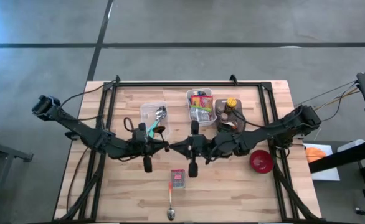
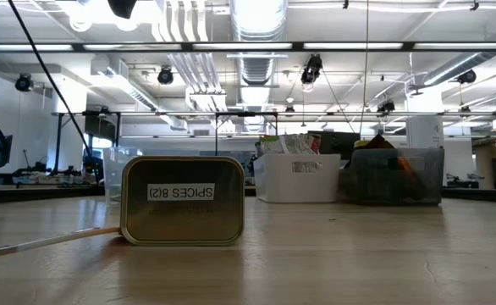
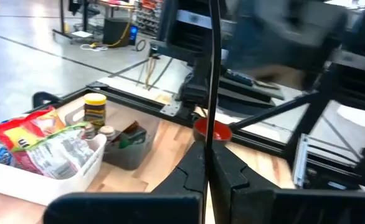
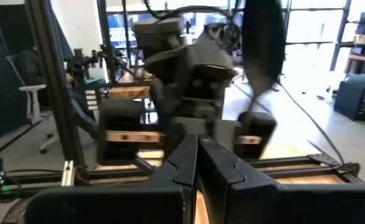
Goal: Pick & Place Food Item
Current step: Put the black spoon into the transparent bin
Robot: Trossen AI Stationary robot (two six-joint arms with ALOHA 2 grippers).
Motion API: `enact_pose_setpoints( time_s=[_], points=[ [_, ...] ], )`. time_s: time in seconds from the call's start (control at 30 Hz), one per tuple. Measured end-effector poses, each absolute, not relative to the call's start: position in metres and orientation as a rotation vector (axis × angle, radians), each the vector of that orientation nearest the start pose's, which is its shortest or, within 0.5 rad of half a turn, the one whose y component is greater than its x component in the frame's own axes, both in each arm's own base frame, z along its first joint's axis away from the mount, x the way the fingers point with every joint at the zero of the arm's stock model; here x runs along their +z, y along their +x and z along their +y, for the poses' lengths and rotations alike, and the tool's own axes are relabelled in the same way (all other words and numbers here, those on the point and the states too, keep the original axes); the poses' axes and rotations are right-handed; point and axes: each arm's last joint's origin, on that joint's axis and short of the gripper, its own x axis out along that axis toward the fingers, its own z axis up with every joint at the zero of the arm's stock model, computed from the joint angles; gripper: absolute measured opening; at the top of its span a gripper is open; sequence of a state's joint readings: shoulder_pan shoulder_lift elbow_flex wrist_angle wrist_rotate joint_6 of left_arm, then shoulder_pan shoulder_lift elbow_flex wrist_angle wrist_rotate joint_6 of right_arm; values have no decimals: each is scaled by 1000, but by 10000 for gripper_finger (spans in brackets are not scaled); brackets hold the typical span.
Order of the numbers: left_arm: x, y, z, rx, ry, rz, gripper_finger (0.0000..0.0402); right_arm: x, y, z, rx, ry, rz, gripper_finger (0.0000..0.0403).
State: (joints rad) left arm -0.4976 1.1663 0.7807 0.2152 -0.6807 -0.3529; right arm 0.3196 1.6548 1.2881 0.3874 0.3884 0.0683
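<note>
High view: left gripper (image 1: 165,147) and right gripper (image 1: 173,147) meet tip to tip at the table's (image 1: 108,186) middle, both arms stretched high and inward, each pair of fingers pressed together, holding nothing. Spice tin (image 1: 177,179), flat and rectangular with a red label, lies near the front edge, just before the grippers; a spoon (image 1: 170,205) lies in front of it. Behind: clear tub of utensils (image 1: 152,118), white bin of snack packets (image 1: 200,106), grey bin of jars (image 1: 228,112); red bowl (image 1: 261,161) at right. Low view alone shows the tin's gold side (image 2: 183,201) and its printed label.
</note>
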Motion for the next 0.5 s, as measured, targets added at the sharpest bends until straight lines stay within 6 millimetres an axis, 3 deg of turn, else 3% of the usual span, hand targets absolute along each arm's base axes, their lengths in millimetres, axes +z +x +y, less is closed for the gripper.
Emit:
enact_pose_setpoints(
  time_s=[0.23,0.5],
  points=[
    [294,222,-93,283,-246,173,0,336,358,102,-223,81,114,8],
    [281,215,-42,511,-350,503,0,313,335,97,-307,146,435,8]
  ],
)
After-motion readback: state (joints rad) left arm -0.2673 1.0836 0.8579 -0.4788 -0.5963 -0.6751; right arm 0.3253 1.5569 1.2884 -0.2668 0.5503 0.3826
